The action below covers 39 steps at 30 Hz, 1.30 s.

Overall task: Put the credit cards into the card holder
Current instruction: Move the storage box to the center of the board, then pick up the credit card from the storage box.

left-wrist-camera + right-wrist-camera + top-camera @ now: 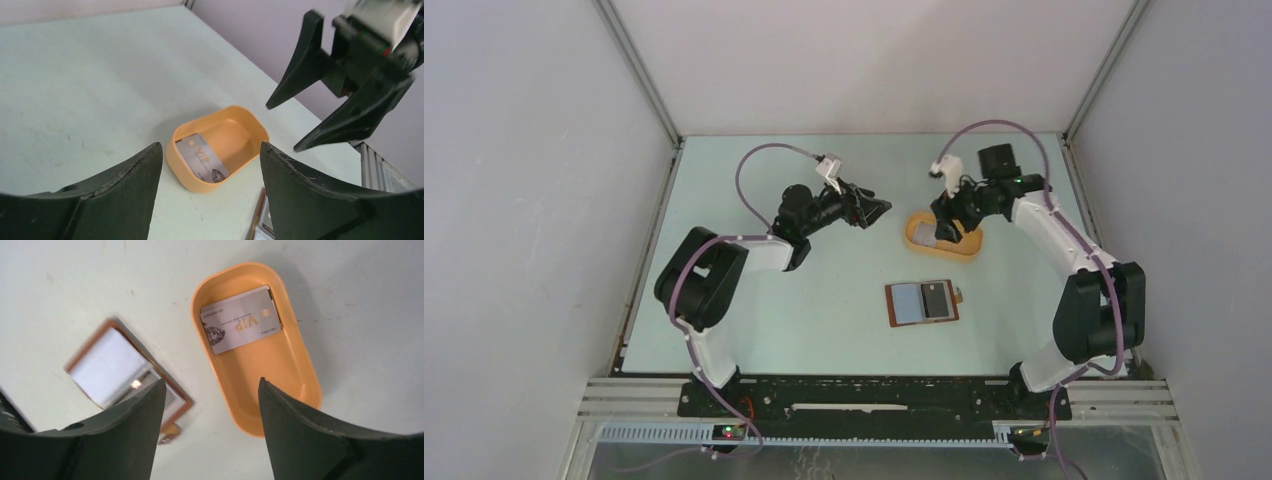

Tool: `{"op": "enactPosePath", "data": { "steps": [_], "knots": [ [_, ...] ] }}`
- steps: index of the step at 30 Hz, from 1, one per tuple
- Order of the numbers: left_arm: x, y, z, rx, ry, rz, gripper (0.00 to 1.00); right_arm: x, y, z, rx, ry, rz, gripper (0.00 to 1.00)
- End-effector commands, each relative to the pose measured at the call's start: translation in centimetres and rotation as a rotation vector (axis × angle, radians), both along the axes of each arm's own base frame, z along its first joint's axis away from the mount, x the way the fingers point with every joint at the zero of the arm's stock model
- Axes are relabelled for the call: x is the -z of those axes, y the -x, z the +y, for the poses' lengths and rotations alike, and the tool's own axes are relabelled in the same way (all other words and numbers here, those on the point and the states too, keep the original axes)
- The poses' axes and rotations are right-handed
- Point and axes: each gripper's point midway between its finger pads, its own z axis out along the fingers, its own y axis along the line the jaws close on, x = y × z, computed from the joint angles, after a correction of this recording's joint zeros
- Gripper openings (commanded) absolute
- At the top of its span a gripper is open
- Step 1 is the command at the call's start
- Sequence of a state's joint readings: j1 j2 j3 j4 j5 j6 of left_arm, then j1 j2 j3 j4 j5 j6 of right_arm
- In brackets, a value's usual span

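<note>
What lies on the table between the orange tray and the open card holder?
Nothing. In the right wrist view the strip of table between the orange tray and the card holder is bare; the top view agrees.

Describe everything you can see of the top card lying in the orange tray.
The credit card is a thin, flat, pale grey rectangle, plastic-looking, printed VIP with a small gold square and a dark emblem at one corner. It lies face up at one end of the orange tray, spanning it wall to wall, perhaps slightly tilted. Only the tray and another card beneath touch it; the open right gripper hovers above.
</note>
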<state>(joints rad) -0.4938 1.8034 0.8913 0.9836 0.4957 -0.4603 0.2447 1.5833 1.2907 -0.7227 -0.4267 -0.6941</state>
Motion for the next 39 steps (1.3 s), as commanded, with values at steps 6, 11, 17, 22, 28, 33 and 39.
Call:
{"op": "enactPosePath", "data": {
  "steps": [6, 11, 17, 22, 28, 33, 39],
  "knots": [
    [3.1, -2.7, -0.5, -0.08, 0.0, 0.236, 0.68, -0.3, -1.6, 1.1, 0.498, -0.583, 0.294, 0.82],
    [5.7, -3.6, -1.3, -0.078, -0.061, 0.339, 0.63, 1.6, -3.7, 1.7, 0.721, -0.603, 0.356, 0.78],
    [8.0, -4.0, -2.7, -0.058, -0.148, 0.411, 0.63, 4.2, -5.6, 0.8, 0.876, -0.586, 0.364, 0.77],
    [9.6, -3.9, -3.6, -0.038, -0.211, 0.459, 0.62, 6.1, -6.0, 0.6, 0.912, -0.547, 0.379, 0.77],
    [11.2, -3.7, -4.5, -0.018, -0.271, 0.508, 0.57, 7.9, -6.5, 0.6, 0.936, -0.534, 0.444, 0.78],
    [12.7, -3.4, -5.2, 0.011, -0.321, 0.554, 0.53, 8.9, -6.6, 1.0, 0.937, -0.515, 0.484, 0.79],
    [13.5, -3.1, -6.0, 0.04, -0.362, 0.583, 0.5, 9.6, -6.5, 1.4, 0.933, -0.494, 0.508, 0.8]
  ]
}}
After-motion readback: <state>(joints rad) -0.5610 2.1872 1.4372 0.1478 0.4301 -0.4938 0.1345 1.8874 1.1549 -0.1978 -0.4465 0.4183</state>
